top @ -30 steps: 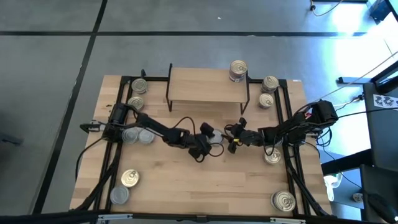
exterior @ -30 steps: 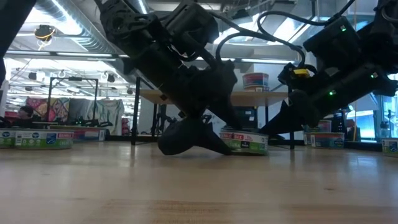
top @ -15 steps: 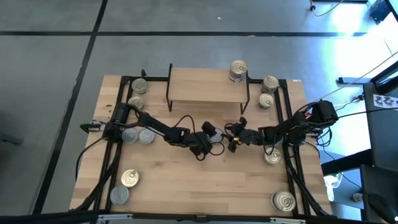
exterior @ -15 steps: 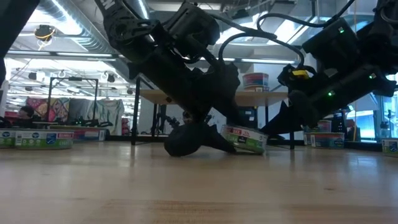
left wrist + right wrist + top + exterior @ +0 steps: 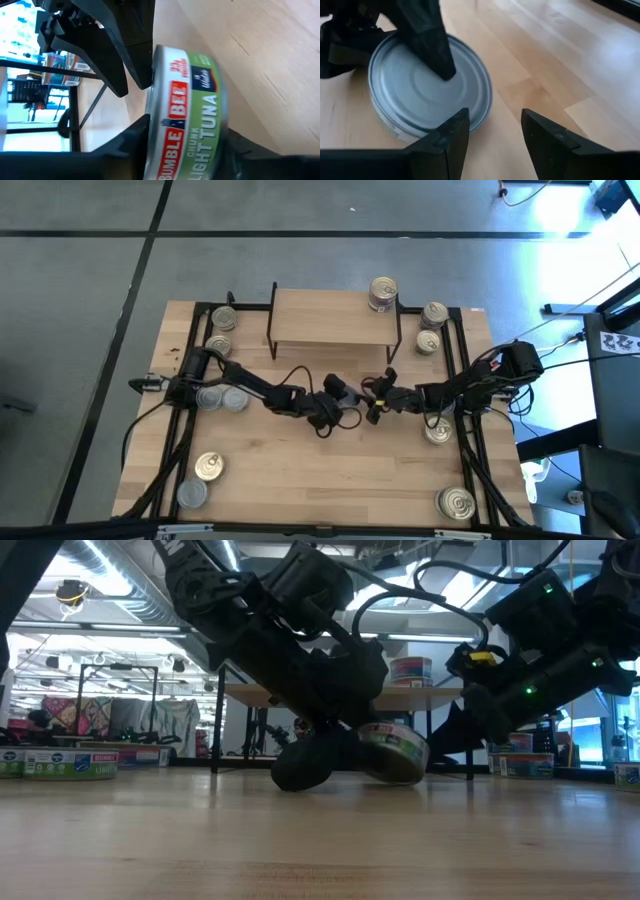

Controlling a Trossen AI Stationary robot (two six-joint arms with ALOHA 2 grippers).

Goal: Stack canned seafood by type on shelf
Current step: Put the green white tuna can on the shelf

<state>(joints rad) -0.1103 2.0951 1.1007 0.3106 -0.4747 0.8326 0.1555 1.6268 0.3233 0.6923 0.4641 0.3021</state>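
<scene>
Tuna can (image 5: 393,752) now tilted in left gripper (image 5: 338,408)

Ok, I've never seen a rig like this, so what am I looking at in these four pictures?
Two dark robot arms work at a wooden table. One picture looks straight down, one looks level across the tabletop, and each wrist carries its own camera. The left arm has its jaws closed on a Bumble Bee tuna can, tilted up off the wood. The right arm waits beside it, jaws open and empty. Other tins lie near the table's edges, and two stacked tins stand on the small wooden shelf.
</scene>
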